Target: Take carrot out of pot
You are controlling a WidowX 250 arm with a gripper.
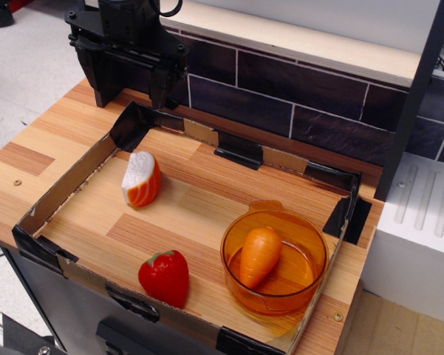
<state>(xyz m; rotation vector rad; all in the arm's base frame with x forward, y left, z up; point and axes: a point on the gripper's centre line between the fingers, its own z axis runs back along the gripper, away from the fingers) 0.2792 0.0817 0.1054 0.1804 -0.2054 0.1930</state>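
The orange toy carrot (259, 255) lies inside the translucent amber pot (308, 288), leaning with its tip toward the near rim. The pot stands at the right near corner of the cardboard-walled tray (66, 194), its small tab handle pointing to the back. My black gripper (130, 95) hangs at the far left, above the tray's back left corner, well away from the pot. Its two fingers point down with a gap between them and hold nothing.
An orange-and-white striped wedge (141, 180) stands at the tray's left middle. A red strawberry (165, 277) lies by the near wall. A dark tiled wall (281, 89) runs behind, and a white box (421, 237) stands to the right.
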